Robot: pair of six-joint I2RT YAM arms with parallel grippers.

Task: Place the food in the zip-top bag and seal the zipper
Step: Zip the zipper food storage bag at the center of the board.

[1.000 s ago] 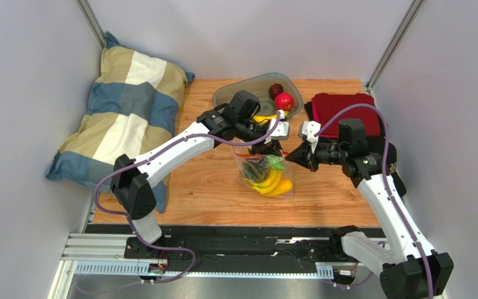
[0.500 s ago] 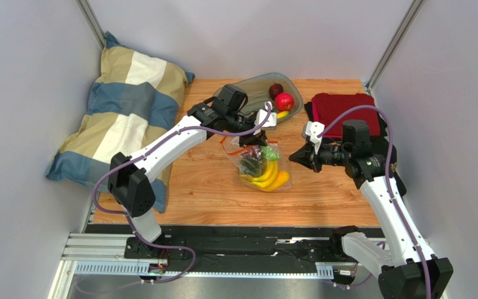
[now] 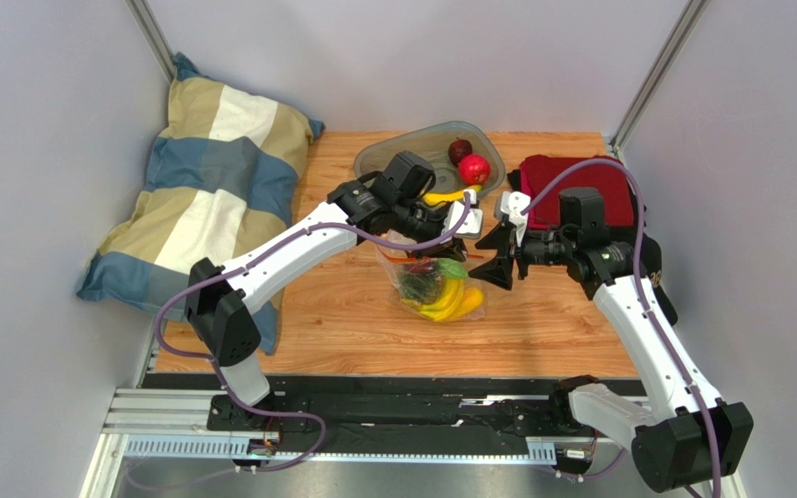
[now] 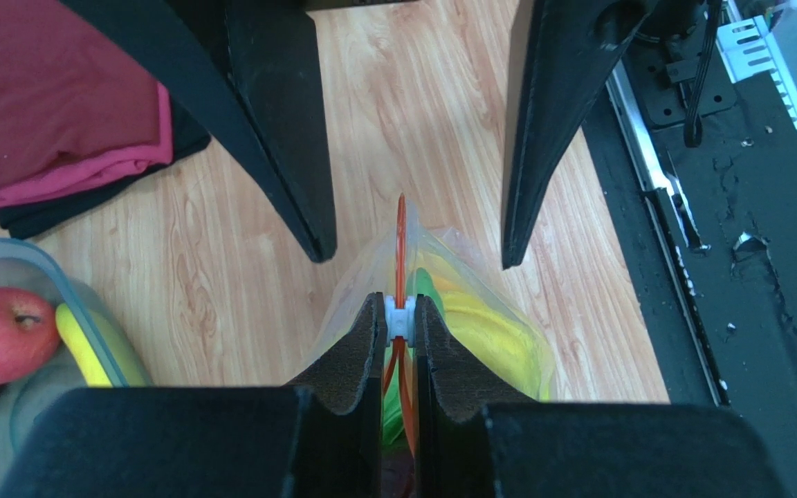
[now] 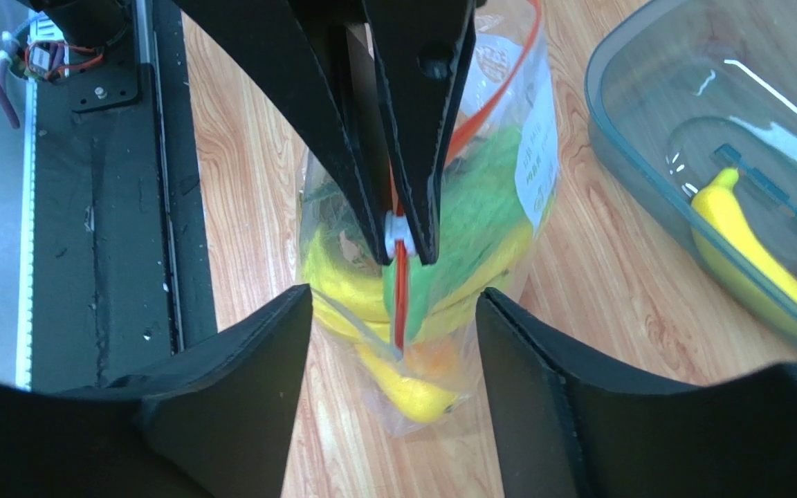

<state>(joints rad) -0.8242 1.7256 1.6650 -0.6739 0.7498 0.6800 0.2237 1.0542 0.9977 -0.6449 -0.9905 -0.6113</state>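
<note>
The bag (image 3: 437, 286) sits mid-table (image 3: 340, 322), just in front of the tray (image 3: 405, 151). It's clear and crinkly with a white label (image 5: 538, 156) on one side, and it's propped upright with its mouth on top. The food (image 3: 444, 301) packed inside is mostly yellow bananas low down, something green above them and a dark purplish bit near the top. The zipper (image 4: 401, 237) runs as a thin orange-red line along the top edge, and in the wrist views the two sides look pressed together on one side of the slider and apart on the other. The left claw (image 4: 401, 324) is pinched tight on the zipper right at its little white slider (image 4: 401, 315), holding the top of the bag up. The right claw (image 5: 394, 303) faces it from the other side with its fingers spread wide, tips either side of the zipper's free end and gripping nothing; can't tell if they brush the plastic. Behind the bag, the grey-green tray has a red apple (image 3: 473, 169), a dark round fruit (image 3: 460, 148) and one more banana (image 5: 748, 241) in it. To the right of the tray is a folded red cloth (image 3: 569, 178), and a checked pillow (image 3: 205, 187) lies on the table's left side.
</note>
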